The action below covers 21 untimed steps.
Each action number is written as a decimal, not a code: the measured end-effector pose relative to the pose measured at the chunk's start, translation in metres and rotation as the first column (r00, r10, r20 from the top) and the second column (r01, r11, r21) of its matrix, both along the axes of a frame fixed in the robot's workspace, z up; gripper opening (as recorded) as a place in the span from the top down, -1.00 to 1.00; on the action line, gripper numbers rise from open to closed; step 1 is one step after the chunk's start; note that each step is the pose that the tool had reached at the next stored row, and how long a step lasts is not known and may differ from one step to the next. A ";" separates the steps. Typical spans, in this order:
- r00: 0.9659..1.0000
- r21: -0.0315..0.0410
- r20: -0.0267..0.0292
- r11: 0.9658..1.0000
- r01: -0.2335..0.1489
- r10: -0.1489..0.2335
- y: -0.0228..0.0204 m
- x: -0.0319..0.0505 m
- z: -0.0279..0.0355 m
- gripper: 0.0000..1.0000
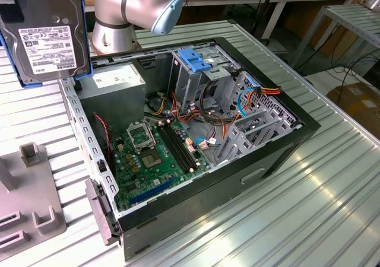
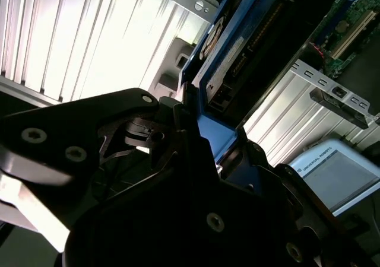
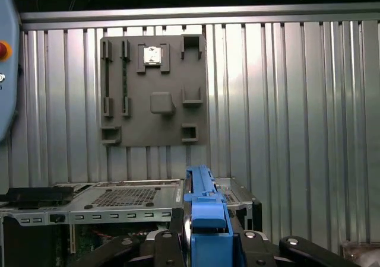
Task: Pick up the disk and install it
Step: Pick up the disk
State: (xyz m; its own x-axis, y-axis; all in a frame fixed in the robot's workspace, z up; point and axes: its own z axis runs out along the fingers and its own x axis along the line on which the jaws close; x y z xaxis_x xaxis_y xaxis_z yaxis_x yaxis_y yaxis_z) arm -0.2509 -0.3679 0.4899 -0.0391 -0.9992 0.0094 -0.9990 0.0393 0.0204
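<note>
Clamping the disk (image 1: 44, 32) by its blue rails (image 3: 205, 210), the gripper (image 3: 205, 243) holds it upright, label outward. The drive cage (image 1: 185, 84) lies lower, toward the exterior view's right.

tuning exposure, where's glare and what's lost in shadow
Exterior view: bright streaks of glare on the ribbed table, computer case interior readable. Second wrist view: table slats blown white, gripper holding the disk nearly black. First wrist view: evenly lit.

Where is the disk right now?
The disk is held up at the exterior view's upper left, by a corner of the open computer case and beside the robot arm; the pincer grips its blue rail.
</note>
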 end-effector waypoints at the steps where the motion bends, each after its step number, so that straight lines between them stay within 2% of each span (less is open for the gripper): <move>1: 1.000 0.000 0.000 1.000 0.000 0.000 0.0000 0.0035 0.0000 0.26; 9: 1.000 0.000 -0.001 1.000 0.001 -0.001 0.0000 0.0260 -0.0001 0.26; 11: 1.000 0.000 -0.002 1.000 0.001 -0.001 -0.0007 0.0292 -0.0001 0.26; 13: 1.000 0.000 -0.002 1.000 0.002 -0.002 -0.0023 0.0303 0.0000 0.26; 17: 1.000 0.000 -0.002 1.000 0.004 -0.004 -0.0116 0.0328 -0.0002 0.26; 21: 1.000 0.000 -0.003 1.000 0.004 -0.004 -0.0141 0.0411 -0.0005 0.26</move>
State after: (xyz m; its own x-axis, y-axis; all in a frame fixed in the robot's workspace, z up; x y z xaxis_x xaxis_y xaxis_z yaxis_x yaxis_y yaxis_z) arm -0.2098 -0.3820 0.4894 -0.0430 -0.9990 0.0096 -0.9988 0.0432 0.0232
